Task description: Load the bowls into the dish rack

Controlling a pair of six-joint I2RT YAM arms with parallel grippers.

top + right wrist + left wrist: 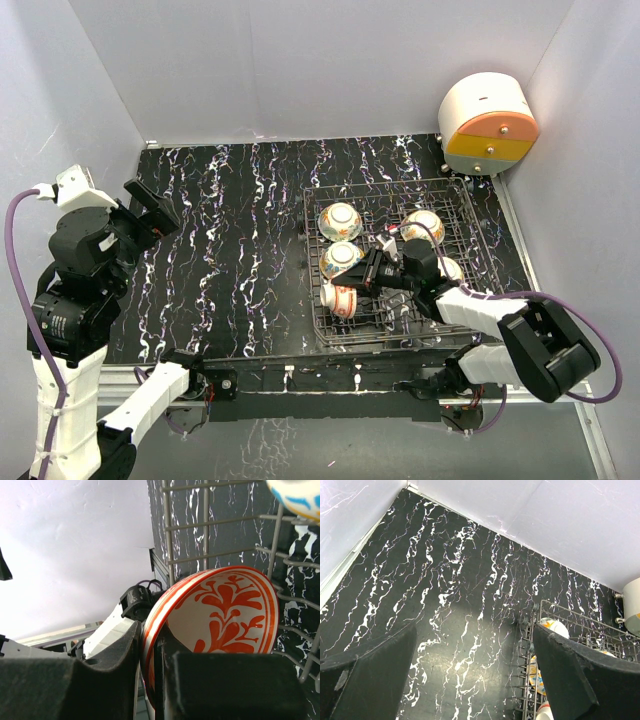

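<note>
Red bowl point(225, 612): orange-red leaf pattern on cream inside, red banded rim
Other bowls point(340, 220): cream, yellow-orange floral painting
Dish rack point(380, 186): dark wire
Table point(220, 240): black, white marbled streaks
Drawer unit point(487, 125): white, orange, yellow bands

No text, label, brand, number or sign is legible in any view. The red-orange bowl point(225, 612) carries painted leaf ornament only, no lettering. The drawer unit point(488, 125) shows plain coloured fronts with no readable marking. The white veining on the bench point(230, 250) is surface pattern, not script.
</note>
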